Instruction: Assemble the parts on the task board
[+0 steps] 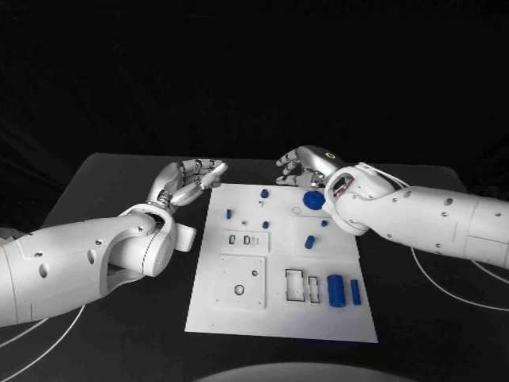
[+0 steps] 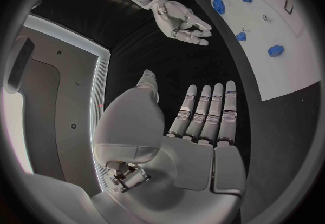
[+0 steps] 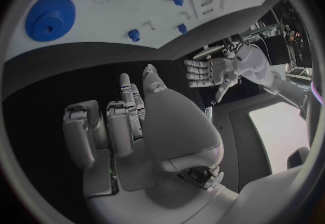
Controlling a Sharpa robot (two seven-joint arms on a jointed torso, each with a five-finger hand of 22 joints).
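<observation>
Both hands empty at the far end of the board (image 1: 280, 318).
Left hand (image 1: 188, 181) part open, fingers together; right hand (image 1: 306, 165) loosely curled, holding nothing. The blue gear (image 1: 314, 200) lies just below the right hand: probably light, stiff plastic, best pinched by its toothed rim. No legible writing.

Dim, dark surroundings; bright white board; wrist views bend at edges.

Black table (image 1: 117, 183), matte surface. Directly on it, at centre: white task board (image 1: 238, 318), lying flat. White cables (image 1: 461, 286) trailing across the near corners.
</observation>
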